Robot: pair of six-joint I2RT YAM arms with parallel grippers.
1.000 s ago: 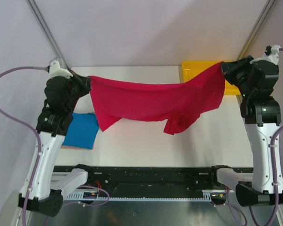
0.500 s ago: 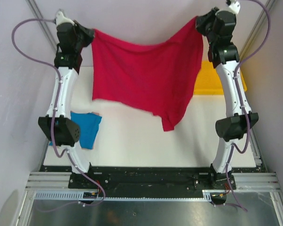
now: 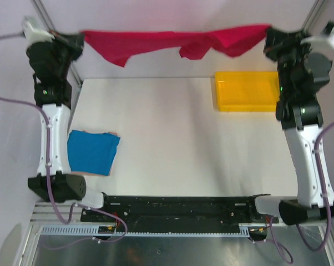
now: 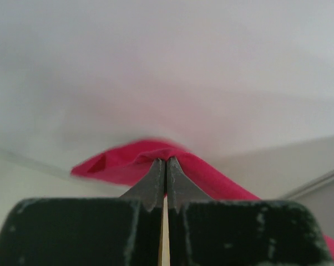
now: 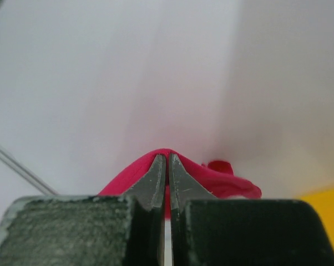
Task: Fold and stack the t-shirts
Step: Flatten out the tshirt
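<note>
The crimson red t-shirt (image 3: 172, 43) is stretched in the air across the far end of the table, nearly flat as a thin band. My left gripper (image 3: 81, 39) is shut on its left corner and my right gripper (image 3: 267, 34) is shut on its right corner. In the left wrist view the red cloth (image 4: 128, 163) bulges over the closed gripper (image 4: 166, 162). The right wrist view shows the red cloth (image 5: 222, 180) pinched at the closed gripper (image 5: 167, 158). The bright blue t-shirt (image 3: 92, 151) lies folded on the table's left side.
A yellow plastic tray (image 3: 247, 91) stands at the table's far right. The white table (image 3: 172, 138) stretches between the arms. Metal frame posts (image 3: 42, 11) rise at the back corners. Pale walls close the workspace behind.
Both arms have swung the red t-shirt from hanging as a broad sheet to a high, level band at the far end. The blue t-shirt has not moved.
</note>
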